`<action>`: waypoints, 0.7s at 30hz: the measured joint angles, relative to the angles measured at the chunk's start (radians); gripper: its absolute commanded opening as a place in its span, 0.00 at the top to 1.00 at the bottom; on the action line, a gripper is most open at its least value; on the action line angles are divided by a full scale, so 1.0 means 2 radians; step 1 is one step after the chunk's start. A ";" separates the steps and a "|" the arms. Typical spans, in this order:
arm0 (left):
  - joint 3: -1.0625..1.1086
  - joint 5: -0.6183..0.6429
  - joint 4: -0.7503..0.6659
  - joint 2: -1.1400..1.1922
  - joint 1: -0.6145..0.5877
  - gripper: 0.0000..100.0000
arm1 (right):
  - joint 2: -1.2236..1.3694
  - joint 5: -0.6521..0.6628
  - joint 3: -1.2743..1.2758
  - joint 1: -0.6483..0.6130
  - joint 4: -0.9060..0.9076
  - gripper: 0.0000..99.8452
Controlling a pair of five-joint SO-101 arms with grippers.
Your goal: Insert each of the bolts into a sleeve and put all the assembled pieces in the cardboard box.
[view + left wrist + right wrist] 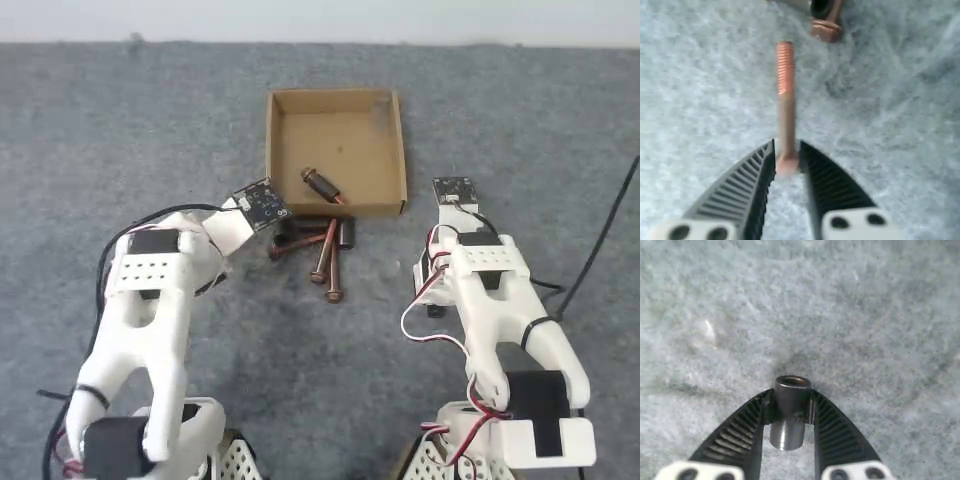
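Observation:
My left gripper [787, 159] is shut on the head of a copper bolt [785, 95], whose threaded end points away over the grey carpet. My right gripper [789, 407] is shut on a dark sleeve [790, 412], its open mouth facing outward just above the carpet. From above, the cardboard box [274, 150] sits at the back centre with one assembled piece [322, 185] inside. Loose bolts [326, 258] and a dark sleeve [346, 232] lie in front of the box, next to the left arm's wrist [258, 207]. The right arm [470, 262] stands to the right of the pile.
Another bolt head [825, 30] and a sleeve end [820, 7] lie beyond the held bolt's tip. Grey carpet [120, 130] covers the table, with open room to the left and right of the box. A black cable [605, 235] runs along the right edge.

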 measured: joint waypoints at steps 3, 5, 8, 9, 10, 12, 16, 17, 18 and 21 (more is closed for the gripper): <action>0.000 0.002 0.000 0.009 -0.003 0.86 | 0.000 0.000 0.000 0.000 0.000 0.99; 0.000 0.015 -0.002 0.009 -0.005 0.86 | 0.000 0.000 0.004 0.000 0.000 0.99; 0.000 0.040 -0.007 0.001 -0.007 0.87 | 0.000 0.000 0.009 0.000 -0.007 0.99; 0.000 0.051 -0.007 -0.008 -0.013 0.88 | 0.000 0.000 0.010 0.000 -0.008 0.99; 0.000 0.065 -0.007 -0.019 -0.016 0.91 | 0.000 0.000 0.010 0.000 -0.008 0.99; 0.008 0.097 -0.007 -0.049 -0.016 0.96 | 0.000 0.000 0.010 0.000 -0.008 0.99; 0.030 0.188 0.015 -0.099 -0.016 0.99 | 0.000 0.000 0.010 0.000 -0.008 0.99; 0.034 0.213 0.027 -0.105 -0.011 0.99 | 0.000 0.000 0.010 0.000 -0.008 0.99; 0.036 0.239 0.040 -0.107 -0.006 0.99 | 0.000 0.000 0.010 0.000 -0.008 0.99; 0.049 0.318 0.064 -0.110 0.005 0.99 | 0.000 0.000 0.010 0.000 -0.008 0.99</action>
